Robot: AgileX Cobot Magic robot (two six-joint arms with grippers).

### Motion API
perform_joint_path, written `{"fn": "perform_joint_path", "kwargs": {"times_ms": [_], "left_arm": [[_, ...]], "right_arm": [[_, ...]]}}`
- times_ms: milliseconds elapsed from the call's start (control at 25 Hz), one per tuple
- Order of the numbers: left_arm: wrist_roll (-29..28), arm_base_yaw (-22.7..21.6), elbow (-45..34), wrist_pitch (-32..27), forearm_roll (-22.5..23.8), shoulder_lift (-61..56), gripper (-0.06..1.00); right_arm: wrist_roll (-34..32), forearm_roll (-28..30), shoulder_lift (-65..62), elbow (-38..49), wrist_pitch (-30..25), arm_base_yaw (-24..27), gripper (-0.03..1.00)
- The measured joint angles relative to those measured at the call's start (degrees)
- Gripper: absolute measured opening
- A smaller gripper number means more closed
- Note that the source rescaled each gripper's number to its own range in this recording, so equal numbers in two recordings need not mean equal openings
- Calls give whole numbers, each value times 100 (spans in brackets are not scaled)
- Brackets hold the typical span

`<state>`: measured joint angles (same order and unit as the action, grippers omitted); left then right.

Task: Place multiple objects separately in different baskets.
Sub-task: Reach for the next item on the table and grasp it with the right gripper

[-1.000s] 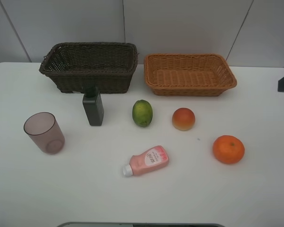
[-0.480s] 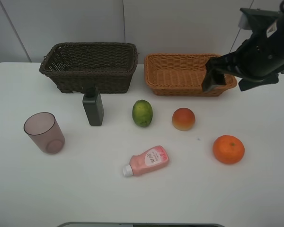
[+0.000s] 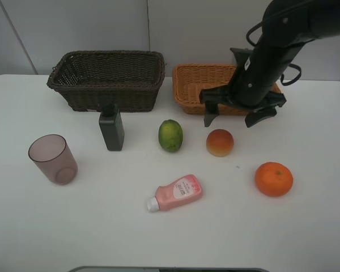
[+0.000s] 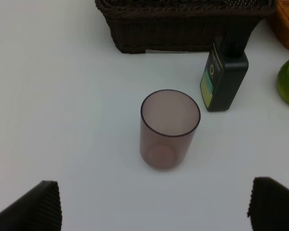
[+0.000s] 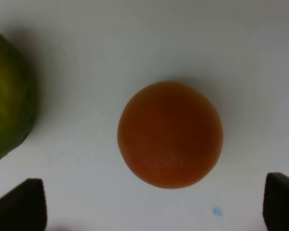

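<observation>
Over the peach (image 3: 220,142): right gripper (image 3: 231,119), jaws spread wide and empty; left gripper (image 4: 154,207) likewise spread, facing the mauve cup (image 4: 169,127).

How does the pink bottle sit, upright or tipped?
Tipped: the pink bottle lies on its side on the table, white cap pointing toward the view's lower left.

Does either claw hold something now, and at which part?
Nothing is held: right claw open above the peach, left claw open near the cup.
</observation>
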<state>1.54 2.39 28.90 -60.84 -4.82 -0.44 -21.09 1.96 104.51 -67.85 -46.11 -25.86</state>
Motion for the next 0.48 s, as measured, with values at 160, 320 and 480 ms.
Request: {"fn": "perform_joint_path", "kwargs": {"times_ms": [160, 320, 480], "left_arm": [[0, 0, 0, 0, 0, 0, 100], [0, 0, 0, 0, 0, 0, 100], [0, 0, 0, 0, 0, 0, 100]], "right_arm": [[-154, 73, 280, -58, 142, -11, 100], [-280, 236, 401, -58, 270, -11, 100], [-577, 444, 593, -58, 397, -11, 100]]}}
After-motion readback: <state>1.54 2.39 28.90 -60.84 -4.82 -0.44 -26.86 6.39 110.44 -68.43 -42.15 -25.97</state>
